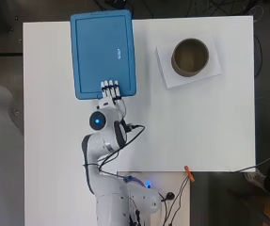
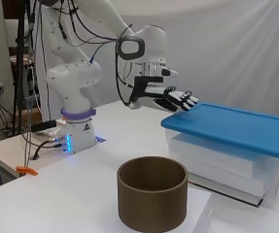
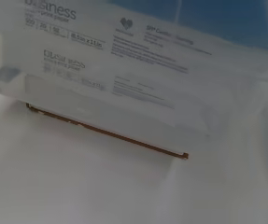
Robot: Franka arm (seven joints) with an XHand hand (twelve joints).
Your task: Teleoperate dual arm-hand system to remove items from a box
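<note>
A clear plastic box with a blue lid stands at the table's far left part in the overhead view. White packs show through its wall in the wrist view. My hand hovers at the lid's near edge, its fingers stretched out nearly straight, their tips just over the lid's rim. Nothing is held. The lid lies closed on the box.
A brown round container stands on a white sheet at the far right; it shows in the side view as a brown cylinder in front. An orange clip sits at the table's near edge.
</note>
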